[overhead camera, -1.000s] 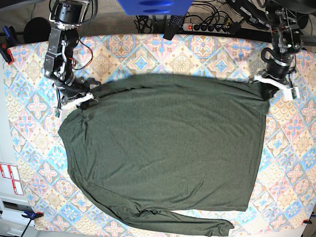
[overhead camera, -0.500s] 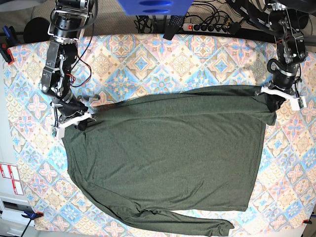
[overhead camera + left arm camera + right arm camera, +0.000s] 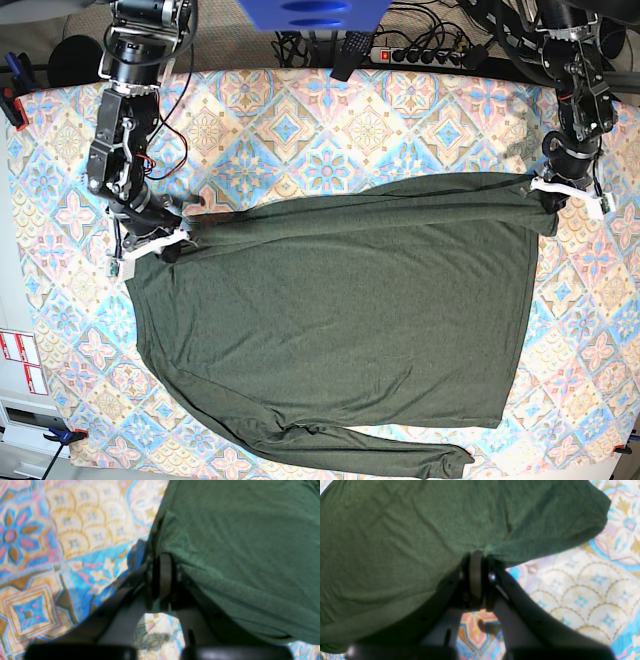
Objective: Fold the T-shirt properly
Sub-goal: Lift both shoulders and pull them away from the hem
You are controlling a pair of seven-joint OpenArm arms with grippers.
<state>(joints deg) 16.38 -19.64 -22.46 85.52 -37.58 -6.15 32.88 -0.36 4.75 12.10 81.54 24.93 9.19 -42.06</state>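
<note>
the right gripper stays clamped on the T-shirt near the patterned cloth's left edge, and the left gripper pinches the far-right corner. over the last second both have drawn the far edge toward the near edge, so the lengthwise fold has begun and much remains.
</note>
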